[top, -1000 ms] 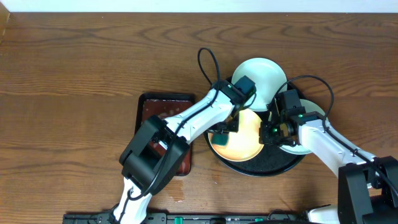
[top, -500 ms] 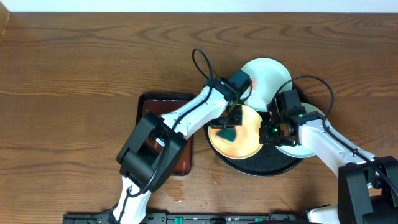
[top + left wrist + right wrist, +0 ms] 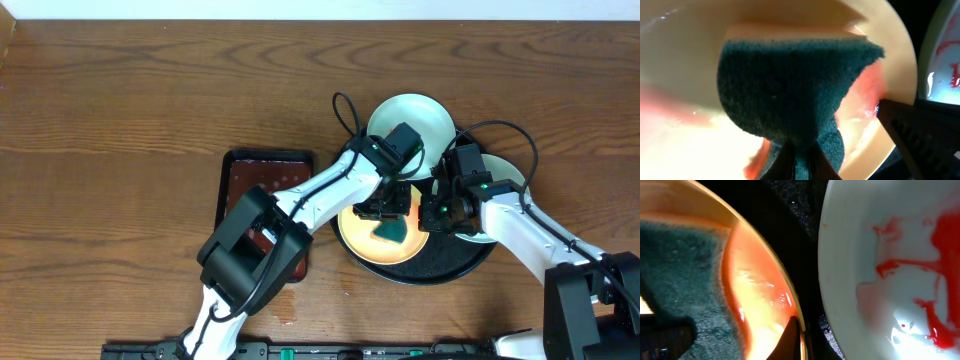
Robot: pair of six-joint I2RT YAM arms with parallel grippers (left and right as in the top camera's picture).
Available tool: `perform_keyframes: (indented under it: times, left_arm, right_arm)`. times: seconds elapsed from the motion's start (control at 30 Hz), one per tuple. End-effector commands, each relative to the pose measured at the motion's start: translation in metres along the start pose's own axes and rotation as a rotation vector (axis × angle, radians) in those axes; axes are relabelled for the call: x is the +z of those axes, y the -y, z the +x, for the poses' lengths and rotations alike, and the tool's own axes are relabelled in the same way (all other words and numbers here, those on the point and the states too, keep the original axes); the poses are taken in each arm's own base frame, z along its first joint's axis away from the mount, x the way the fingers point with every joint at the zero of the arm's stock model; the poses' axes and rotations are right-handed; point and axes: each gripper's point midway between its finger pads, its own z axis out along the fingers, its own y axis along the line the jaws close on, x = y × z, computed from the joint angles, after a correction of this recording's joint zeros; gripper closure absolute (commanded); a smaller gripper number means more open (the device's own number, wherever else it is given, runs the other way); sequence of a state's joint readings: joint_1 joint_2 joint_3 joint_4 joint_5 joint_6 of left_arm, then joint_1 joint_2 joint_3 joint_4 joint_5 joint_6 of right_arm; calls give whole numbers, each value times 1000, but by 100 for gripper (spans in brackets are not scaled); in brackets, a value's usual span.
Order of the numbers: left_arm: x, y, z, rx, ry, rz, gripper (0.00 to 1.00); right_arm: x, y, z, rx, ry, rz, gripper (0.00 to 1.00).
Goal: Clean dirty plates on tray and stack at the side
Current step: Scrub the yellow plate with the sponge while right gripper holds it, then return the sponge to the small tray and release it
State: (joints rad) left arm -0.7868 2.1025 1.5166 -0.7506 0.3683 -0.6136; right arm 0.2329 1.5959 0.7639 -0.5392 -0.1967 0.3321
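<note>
Three plates are found on the round black tray (image 3: pixel 445 268). The yellow plate (image 3: pixel 362 238) lies at the tray's near left, directly beneath the left gripper (image 3: pixel 391 212), whose jaws are clamped on a dark green sponge (image 3: pixel 790 85) pressed onto the plate. The right gripper (image 3: pixel 432 213) is closed on that plate's right rim. A reddish film (image 3: pixel 862 97) is noted right of the sponge, toward the held rim; the next wipe is judged due that way. The far mint plate (image 3: pixel 405 115) and the right mint plate (image 3: pixel 508 175) are not gripped; red smears (image 3: pixel 935 235) are recorded on at least one.

Sponge (image 3: pixel 392 229) on near plate (image 3: pixel 358 238) in round tray (image 3: pixel 450 266), small tray (image 3: pixel 260 170) left
</note>
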Motion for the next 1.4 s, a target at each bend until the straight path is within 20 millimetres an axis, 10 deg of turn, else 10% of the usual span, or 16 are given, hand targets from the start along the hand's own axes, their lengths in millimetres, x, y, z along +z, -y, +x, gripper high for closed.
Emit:
perform_keyframes:
  times: [0.0, 0.23, 0.8, 1.03, 1.37]
  left_arm:
    - [12, -33, 2, -47, -36, -105, 92]
    - [-26, -109, -21, -133, 59, -381, 93]
    - [-136, -90, -24, -55, 304, -327, 92]
    - [-190, -132, -2, -173, 311, -342, 93]
    - [-153, -216, 18, -343, 171, -309, 92]
  right_arm:
    - [15, 21, 24, 2, -79, 86, 99]
    - [15, 21, 24, 2, -79, 87, 99]
    - [15, 21, 25, 3, -80, 87, 99]
    - [15, 20, 21, -1, -64, 81, 99]
    - [16, 3, 14, -83, -45, -11, 99]
